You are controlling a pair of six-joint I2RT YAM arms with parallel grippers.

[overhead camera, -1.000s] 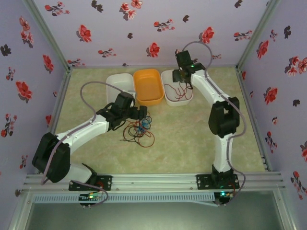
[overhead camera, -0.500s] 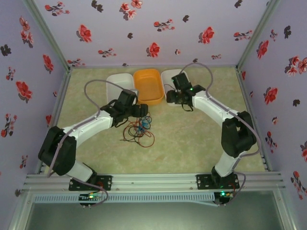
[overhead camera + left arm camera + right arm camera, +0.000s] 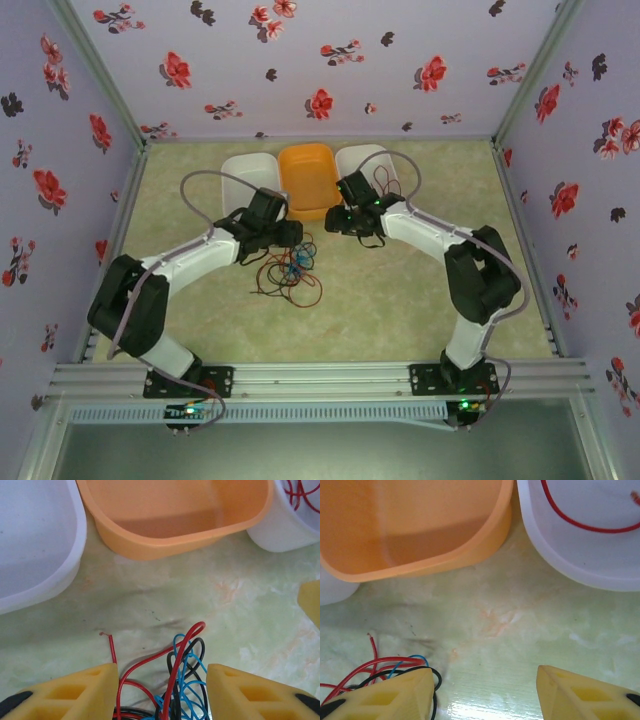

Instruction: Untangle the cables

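A tangle of thin red, black and light blue wires (image 3: pixel 290 272) lies on the green marbled tabletop (image 3: pixel 420 290), just in front of three tubs set in a row at the back: an empty white plastic tub (image 3: pixel 245 175), an empty orange plastic tub (image 3: pixel 310 180) in the middle, and a second white plastic tub (image 3: pixel 580 560) with a single loose red wire (image 3: pixel 590 529) curving across its floor. The left pincer (image 3: pixel 162 690) hangs low over the far edge of the tangle, its yellow fingers (image 3: pixel 65 692) spread apart, with loops of red, blue and black wire rising between them but not gripped. The right pincer (image 3: pixel 485 695) hovers beside it over bare tabletop in front of the orange tub, fingers likewise apart and holding nothing, the tangle's edge next to one of its fingers
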